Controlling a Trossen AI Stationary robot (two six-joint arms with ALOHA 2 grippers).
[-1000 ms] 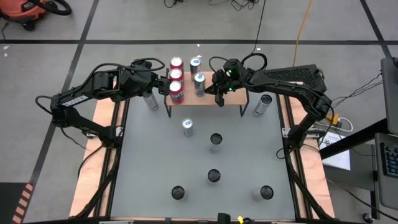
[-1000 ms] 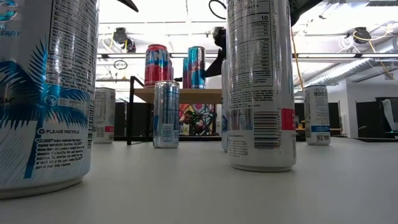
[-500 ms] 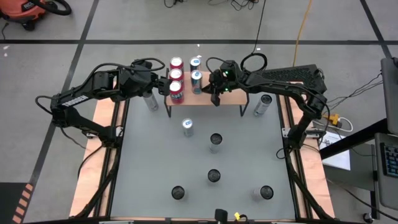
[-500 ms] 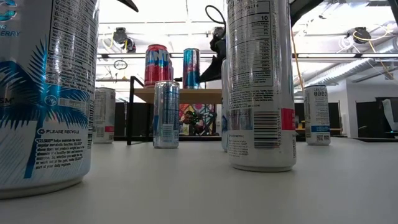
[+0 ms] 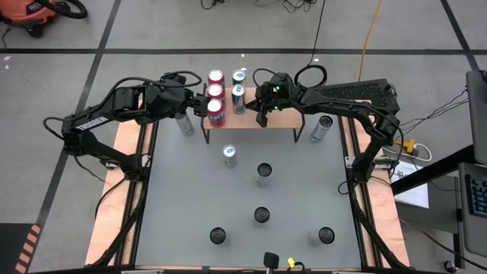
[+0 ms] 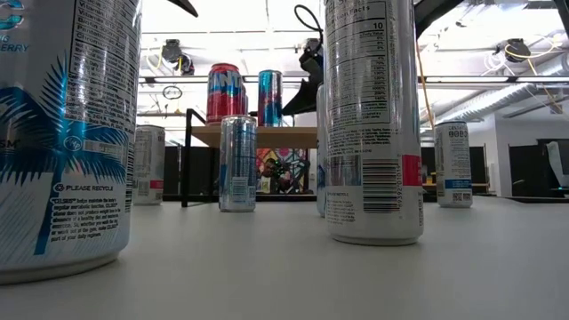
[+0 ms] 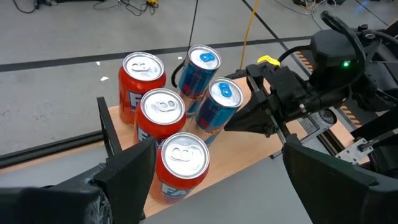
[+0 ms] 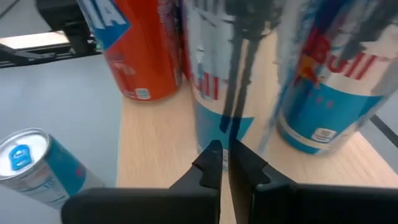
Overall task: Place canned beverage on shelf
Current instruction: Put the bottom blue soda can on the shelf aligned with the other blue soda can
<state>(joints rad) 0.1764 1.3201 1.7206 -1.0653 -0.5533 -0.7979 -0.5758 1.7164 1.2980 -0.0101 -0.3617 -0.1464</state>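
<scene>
Both grippers at the shelf; five cans on its wooden top.

Left gripper point(image 5: 199, 103) hovers at the left end of the shelf point(image 5: 281, 118), fingers spread apart and holding nothing, beside three red soda cans point(image 5: 216, 112) standing in a row. Two blue energy-drink cans point(image 5: 238, 97) stand just right of them on the same top. Right gripper point(image 5: 262, 113), fingers pressed together, empty, points its tips against the nearer blue can. Seven more cans point(image 5: 263, 173) stand on the grey table point(image 5: 175, 198).
</scene>
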